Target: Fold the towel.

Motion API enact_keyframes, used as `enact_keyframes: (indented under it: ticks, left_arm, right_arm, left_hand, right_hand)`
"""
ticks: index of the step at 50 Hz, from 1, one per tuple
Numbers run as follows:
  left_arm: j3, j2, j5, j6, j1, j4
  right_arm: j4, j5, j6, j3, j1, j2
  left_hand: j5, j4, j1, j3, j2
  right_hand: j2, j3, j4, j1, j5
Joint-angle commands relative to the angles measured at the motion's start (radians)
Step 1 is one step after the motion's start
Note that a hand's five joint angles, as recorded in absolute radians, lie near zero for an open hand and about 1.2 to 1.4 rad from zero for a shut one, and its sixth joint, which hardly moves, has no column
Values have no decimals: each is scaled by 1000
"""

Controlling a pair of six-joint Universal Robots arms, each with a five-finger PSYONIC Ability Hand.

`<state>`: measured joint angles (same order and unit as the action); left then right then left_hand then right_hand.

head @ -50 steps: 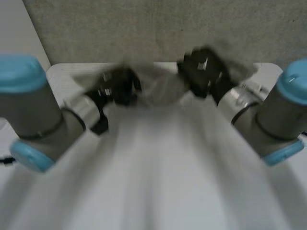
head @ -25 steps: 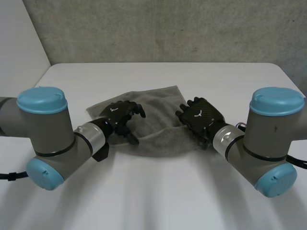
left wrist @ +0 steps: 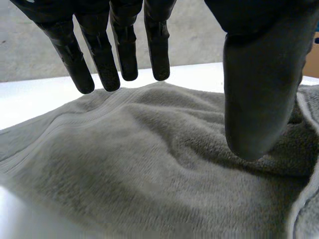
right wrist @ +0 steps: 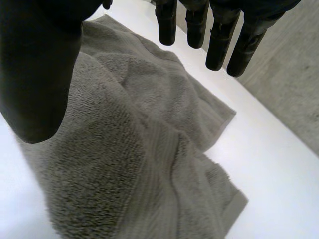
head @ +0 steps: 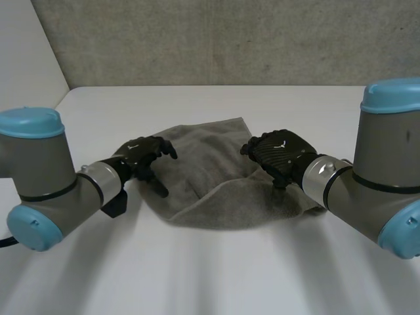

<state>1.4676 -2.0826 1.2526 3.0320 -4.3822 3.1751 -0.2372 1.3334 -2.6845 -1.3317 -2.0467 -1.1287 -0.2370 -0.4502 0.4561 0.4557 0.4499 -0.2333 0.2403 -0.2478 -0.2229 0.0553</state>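
Lying towel: crumpled grey terry-cloth towel point(head: 210, 180) sits in a rumpled heap at the middle of the white worktop point(head: 216, 275), with a fold ridge running across it.
Left robot hand point(head: 141, 156): at the towel's 9 o'clock edge, over the cloth, fingers straight and spread, thumb apart, gripping nothing.
Right robot hand point(head: 281, 156): at the towel's 3 o'clock edge, over the cloth, fingers extended, thumb apart, gripping nothing.
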Motion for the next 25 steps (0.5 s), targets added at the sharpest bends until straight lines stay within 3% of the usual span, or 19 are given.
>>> enact_keyframes:
  ticks: [1,3,6,15,18,20,22,23,25]
  left_arm:
    - [3,9,-87,15,-77,-35]
    - [-4,7,-159,62,-112,-56]
    - [-13,-4,-202,138,-143,-73]
    - [-40,-70,-220,358,-172,-107]
    - [-43,-102,-220,442,-174,-133]
    - [-41,-117,-219,481,-172,-144]
    - [-40,-135,-219,542,-171,-159]
    - [-40,-136,-219,542,-171,-159]
    - [-35,-149,-217,571,-168,-156]
  right_arm:
    - [-45,-17,-28,36,-4,43]
    - [-43,-28,-23,40,-22,69]
    - [-33,-22,-14,54,-47,105]
    - [-8,-29,-14,161,-67,242]
    - [-8,-31,-18,200,-67,279]
    - [-10,-31,-21,212,-69,290]
    - [-10,-31,-28,218,-69,290]
    - [-10,-31,-28,218,-69,290]
    - [-10,-29,-41,209,-69,265]
  left_hand:
    - [-5,34,-40,-40,-34]
    - [-2,37,-43,-42,-37]
    - [7,46,-52,-51,-46]
    - [31,69,-75,-75,-69]
    - [51,90,-96,-95,-90]
    - [54,93,-99,-98,-93]
    - [54,93,-99,-98,-93]
    - [54,93,-99,-98,-93]
    - [63,102,-107,-107,-101]
  right_hand:
    - [59,-66,73,48,-55]
    - [59,-66,73,48,-55]
    - [59,-66,73,48,-55]
    - [46,-53,60,35,-42]
    - [-69,62,-54,-79,72]
    - [-210,203,-195,-220,213]
    - [-540,533,-525,-550,543]
    - [-542,535,-527,-552,545]
    - [-942,935,-928,-952,945]
